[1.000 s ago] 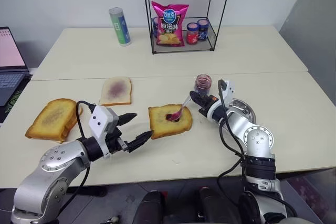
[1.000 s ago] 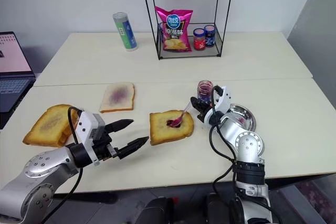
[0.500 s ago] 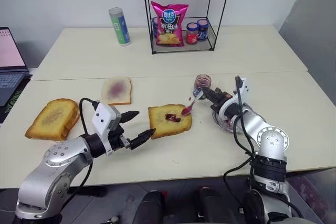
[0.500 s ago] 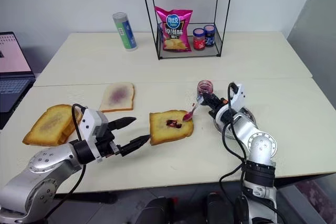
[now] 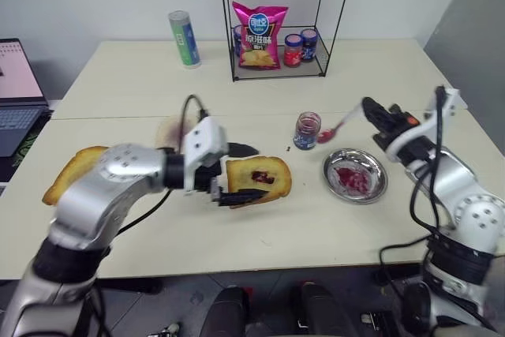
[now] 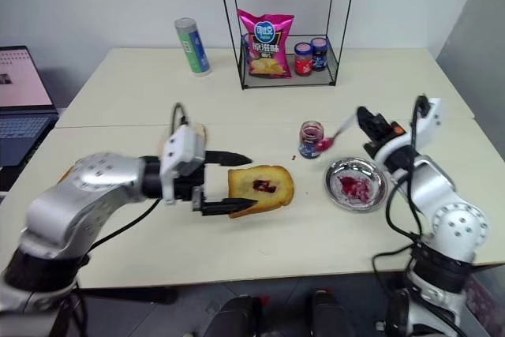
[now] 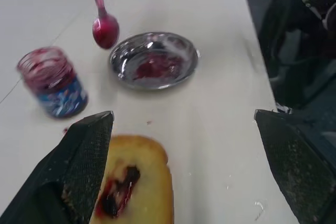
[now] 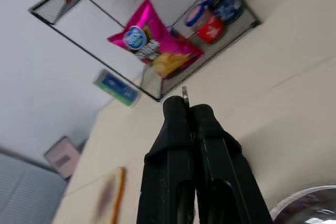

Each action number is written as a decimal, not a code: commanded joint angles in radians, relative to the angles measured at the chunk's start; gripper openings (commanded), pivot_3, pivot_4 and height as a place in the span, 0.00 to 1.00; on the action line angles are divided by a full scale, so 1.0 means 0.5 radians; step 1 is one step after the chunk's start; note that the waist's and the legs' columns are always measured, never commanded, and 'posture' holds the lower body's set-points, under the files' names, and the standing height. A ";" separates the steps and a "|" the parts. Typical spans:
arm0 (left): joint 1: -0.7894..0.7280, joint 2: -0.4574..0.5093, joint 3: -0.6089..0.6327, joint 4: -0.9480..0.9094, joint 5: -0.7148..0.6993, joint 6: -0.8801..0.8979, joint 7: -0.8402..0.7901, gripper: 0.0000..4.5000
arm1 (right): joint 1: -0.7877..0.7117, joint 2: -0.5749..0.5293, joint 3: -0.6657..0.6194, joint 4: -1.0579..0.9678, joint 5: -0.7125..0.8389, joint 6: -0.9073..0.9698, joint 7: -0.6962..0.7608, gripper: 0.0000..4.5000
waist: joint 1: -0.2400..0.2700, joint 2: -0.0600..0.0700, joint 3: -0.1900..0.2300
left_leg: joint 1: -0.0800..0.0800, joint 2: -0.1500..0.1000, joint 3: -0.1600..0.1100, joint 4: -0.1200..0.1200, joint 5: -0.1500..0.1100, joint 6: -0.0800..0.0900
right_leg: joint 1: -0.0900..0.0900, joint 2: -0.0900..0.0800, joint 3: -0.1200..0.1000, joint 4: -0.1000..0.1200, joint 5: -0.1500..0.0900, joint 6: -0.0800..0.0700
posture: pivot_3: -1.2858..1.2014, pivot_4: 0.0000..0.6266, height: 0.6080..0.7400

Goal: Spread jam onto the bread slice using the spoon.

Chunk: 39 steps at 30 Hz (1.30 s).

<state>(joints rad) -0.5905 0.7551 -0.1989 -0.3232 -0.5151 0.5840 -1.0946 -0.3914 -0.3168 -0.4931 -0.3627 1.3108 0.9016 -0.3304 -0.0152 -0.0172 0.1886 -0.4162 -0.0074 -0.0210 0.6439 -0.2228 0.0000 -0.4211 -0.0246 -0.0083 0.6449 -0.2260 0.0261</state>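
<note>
Jaws first: my right jaws (image 5: 377, 118) stay clamped on the spoon (image 5: 338, 126), which has lifted off the bread (image 5: 257, 178) and swung right, its jam-stained bowl now hanging between the jam (image 5: 306, 129) and the dish (image 5: 355, 174). My left jaws (image 5: 237, 173), wide apart, have closed in on the bread's left edge. Only a small blob sits mid-slice, but I am about to lay the spoon down in the dish. Farther off: rack (image 5: 276, 37), chips (image 5: 258, 33), can (image 5: 184, 39).
</note>
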 commanded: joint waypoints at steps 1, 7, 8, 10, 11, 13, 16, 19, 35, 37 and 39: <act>-0.139 -0.150 -0.225 0.217 0.223 -0.266 -0.136 1.00 | 0.190 -0.033 -0.025 -0.110 -0.111 -0.152 0.114 0.00 | -0.006 0.002 -0.001 | 0.001 -0.001 0.000 0.000 0.000 0.000 | 0.001 0.000 0.000 0.000 0.000 0.000 | 0.52 0.24 1.00; -0.202 -0.361 -0.317 0.390 0.335 -0.403 -0.177 1.00 | 0.344 0.033 0.020 -0.013 -0.296 -0.351 0.278 0.00 | -0.030 0.002 -0.001 | 0.001 0.004 0.001 0.001 0.000 0.000 | -0.002 0.004 0.004 0.004 0.000 0.000 | 0.52 0.24 1.00; -0.199 -0.385 -0.329 0.410 0.355 -0.423 -0.179 1.00 | 0.346 0.053 0.028 0.029 -0.319 -0.382 0.314 0.00 | -0.030 0.002 -0.001 | 0.001 0.004 0.001 0.000 0.000 0.000 | -0.002 0.004 0.004 0.004 0.000 0.000 | 0.52 0.24 1.00; -0.195 -0.427 -0.342 0.443 0.389 -0.454 -0.171 1.00 | 0.352 0.071 0.043 0.113 -0.374 -0.430 0.389 0.00 | -0.028 0.002 -0.001 | 0.001 0.004 0.000 0.000 0.000 0.000 | -0.002 0.004 0.004 0.004 0.000 0.000 | 0.52 0.24 1.00; -0.197 -0.444 -0.338 0.457 0.397 -0.460 -0.168 1.00 | 0.353 0.076 0.046 0.158 -0.393 -0.449 0.425 0.00 | -0.026 0.002 -0.001 | 0.001 0.004 0.000 0.001 0.000 0.000 | -0.002 0.004 0.003 0.004 0.000 0.000 | 0.52 0.24 1.00; -0.200 -0.472 -0.327 0.473 0.409 -0.465 -0.161 1.00 | 0.360 0.079 0.047 0.232 -0.433 -0.481 0.483 0.00 | -0.024 0.002 -0.001 | 0.001 0.003 0.000 0.001 0.000 0.000 | -0.001 0.004 0.003 0.003 0.000 0.000 | 0.52 0.24 1.00; -0.211 -0.499 -0.303 0.466 0.404 -0.436 -0.151 1.00 | 0.351 0.081 0.030 0.341 -0.463 -0.519 0.558 0.00 | -0.022 0.002 -0.001 | 0.000 0.003 0.001 0.002 0.000 0.000 | -0.001 0.003 0.003 0.003 0.000 0.000 | 0.52 0.24 1.00; -0.211 -0.501 -0.286 0.457 0.409 -0.422 -0.144 1.00 | 0.321 0.092 -0.010 0.437 -0.454 -0.554 0.598 0.00 | -0.022 0.002 -0.001 | 0.001 0.003 0.001 0.002 0.000 0.000 | -0.001 0.003 0.003 0.003 0.000 0.000 | 0.52 0.24 1.00; -0.210 -0.529 -0.223 0.438 0.396 -0.372 -0.078 1.00 | 0.322 0.066 -0.158 0.564 -0.402 -0.551 0.625 0.62 | -0.021 0.002 -0.001 | 0.001 0.003 -0.001 0.002 0.000 0.000 | 0.000 0.003 0.004 0.005 0.000 0.000 | 0.52 0.24 1.00; -0.215 -0.531 -0.215 0.447 0.398 -0.373 -0.069 1.00 | 0.326 0.035 -0.177 0.587 -0.422 -0.543 0.632 0.70 | -0.021 0.002 -0.001 | 0.001 0.003 -0.001 0.002 0.000 0.000 | -0.001 0.003 0.004 0.005 0.000 0.000 | 0.52 0.24 1.00; -0.221 -0.526 -0.201 0.460 0.400 -0.375 -0.065 1.00 | 0.323 -0.011 -0.209 0.618 -0.448 -0.546 0.623 0.79 | -0.021 0.002 -0.001 | 0.001 0.003 -0.001 0.002 0.000 0.000 | 0.000 0.003 0.004 0.005 0.000 -0.001 | 0.52 0.24 1.00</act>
<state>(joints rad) -0.6789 0.4960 -0.3353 -0.0720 -0.3109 0.4060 -1.1341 -0.2149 -0.2879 -0.5581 -0.0470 1.0831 0.6385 -0.0224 -0.0258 -0.0162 0.1881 -0.4155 -0.0060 -0.0213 0.6452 -0.2228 0.0001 -0.4214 -0.0231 -0.0065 0.6475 -0.2258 0.0259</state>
